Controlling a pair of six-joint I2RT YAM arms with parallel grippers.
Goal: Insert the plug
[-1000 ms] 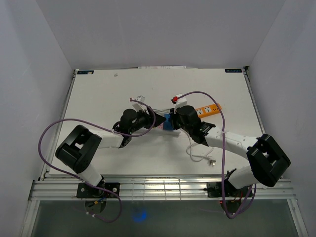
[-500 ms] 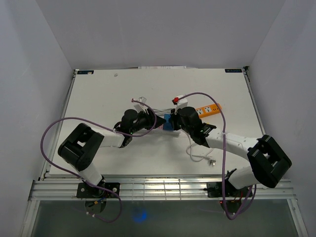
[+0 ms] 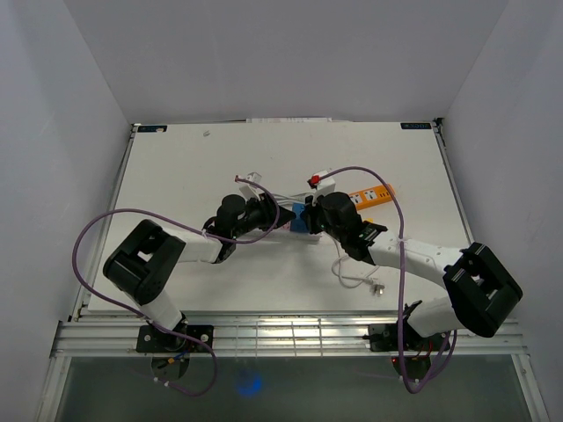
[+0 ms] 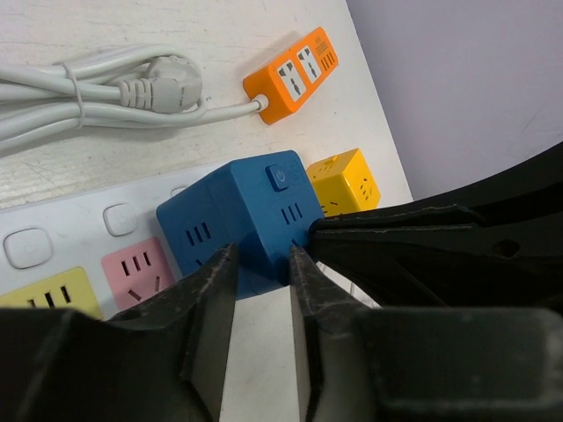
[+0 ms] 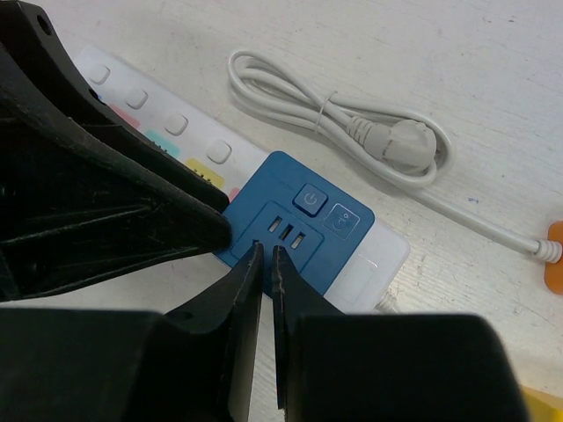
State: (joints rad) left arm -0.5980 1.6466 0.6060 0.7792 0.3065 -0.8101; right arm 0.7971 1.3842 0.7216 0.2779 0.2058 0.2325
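A blue cube plug (image 4: 237,211) sits on the end of a white power strip (image 4: 35,246) with pink and yellow sockets. My left gripper (image 4: 258,255) reaches along the strip, and its narrow-set fingertips (image 4: 215,272) close on the cube's near lower corner. My right gripper (image 5: 266,249) is shut, its tips resting on the cube's top face (image 5: 308,224) beside the three slots. In the top view both grippers, left (image 3: 286,215) and right (image 3: 310,215), meet over the cube (image 3: 302,220) at mid-table.
An orange power strip (image 4: 295,75) lies beyond the cube, also seen from above (image 3: 369,195). A yellow cube (image 4: 345,180) stands next to the blue one. A bundled white cable with plug (image 5: 352,123) lies close by. Another loose white cable (image 3: 356,277) lies near the right arm.
My right gripper has hardly moved at the blue cube. The left gripper has edged a little toward it. The cube and strip stay in place.
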